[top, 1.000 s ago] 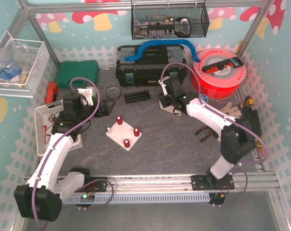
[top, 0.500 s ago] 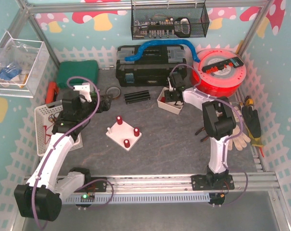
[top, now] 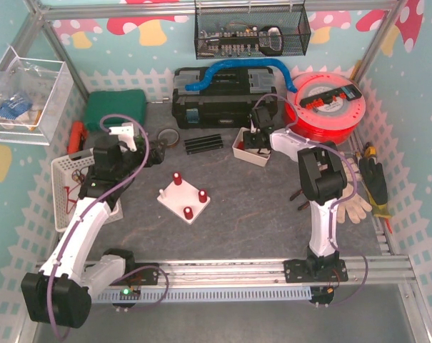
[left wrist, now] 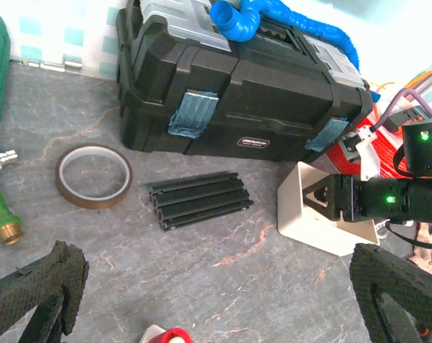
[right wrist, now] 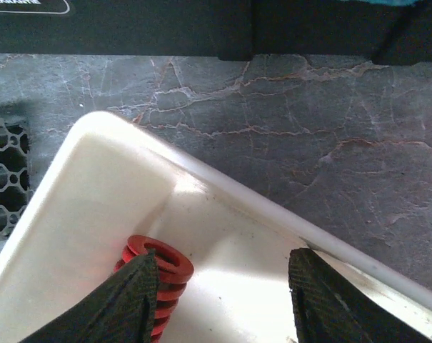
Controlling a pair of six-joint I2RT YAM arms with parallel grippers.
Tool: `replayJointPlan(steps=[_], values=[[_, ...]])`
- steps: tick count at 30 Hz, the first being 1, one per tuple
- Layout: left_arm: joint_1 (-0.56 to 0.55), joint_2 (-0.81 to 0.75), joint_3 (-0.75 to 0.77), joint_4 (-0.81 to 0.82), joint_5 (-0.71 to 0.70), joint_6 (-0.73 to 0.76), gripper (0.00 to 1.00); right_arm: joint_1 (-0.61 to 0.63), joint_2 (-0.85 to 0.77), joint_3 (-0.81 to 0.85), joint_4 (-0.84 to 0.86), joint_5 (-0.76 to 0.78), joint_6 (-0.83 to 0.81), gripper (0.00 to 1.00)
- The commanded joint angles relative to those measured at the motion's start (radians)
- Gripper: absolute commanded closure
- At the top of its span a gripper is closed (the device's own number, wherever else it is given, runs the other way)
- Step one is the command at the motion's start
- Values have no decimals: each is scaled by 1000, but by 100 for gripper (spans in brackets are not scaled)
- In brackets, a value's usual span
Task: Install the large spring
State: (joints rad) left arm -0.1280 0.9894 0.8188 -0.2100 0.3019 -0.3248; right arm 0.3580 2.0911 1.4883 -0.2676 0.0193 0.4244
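A red spring point(right wrist: 162, 268) stands on end in a corner of the white bin point(right wrist: 101, 179). My right gripper point(right wrist: 223, 286) is down inside that bin, open, and its left finger point(right wrist: 126, 307) is right beside the spring and partly hides it. Nothing is between the fingers. In the top view the bin point(top: 238, 151) sits in front of the toolbox with the right gripper point(top: 255, 140) over it. The white base plate point(top: 174, 201) with three red pegs lies mid-table. My left gripper point(top: 153, 153) hovers wide open and empty, its view point(left wrist: 223, 286) looking toward the bin point(left wrist: 323, 232).
A black toolbox point(top: 223, 96) stands at the back, and a red spool point(top: 326, 107) is to its right. A tape roll point(left wrist: 94, 175) and black rail pieces point(left wrist: 198, 200) lie on the mat. A green case point(top: 114, 108) and a white basket point(top: 62, 186) are at left, gloves point(top: 358, 193) at right.
The right arm has folded in and its gripper has gone into the white bin, the jaws a little wider. The left arm has barely shifted.
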Motion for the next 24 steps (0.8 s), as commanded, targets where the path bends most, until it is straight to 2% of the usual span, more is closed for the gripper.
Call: replayJointPlan(steps=[1, 5, 13, 17, 24], values=[[-8, 1, -7, 24, -16, 23, 1, -16, -54, 22, -35, -25, 3, 47], [-11, -6, -10, 23, -19, 24, 1, -16, -89, 12, -22, -111, 23, 46], [-16, -14, -18, 23, -29, 30, 1, -13, -19, -29, 8, -213, 145, 46], [-16, -20, -15, 23, -42, 37, 1, -11, 14, -58, 16, -187, 185, 46], [-17, -10, -17, 24, -41, 47, 1, -13, 50, -48, -27, -65, 165, 48]])
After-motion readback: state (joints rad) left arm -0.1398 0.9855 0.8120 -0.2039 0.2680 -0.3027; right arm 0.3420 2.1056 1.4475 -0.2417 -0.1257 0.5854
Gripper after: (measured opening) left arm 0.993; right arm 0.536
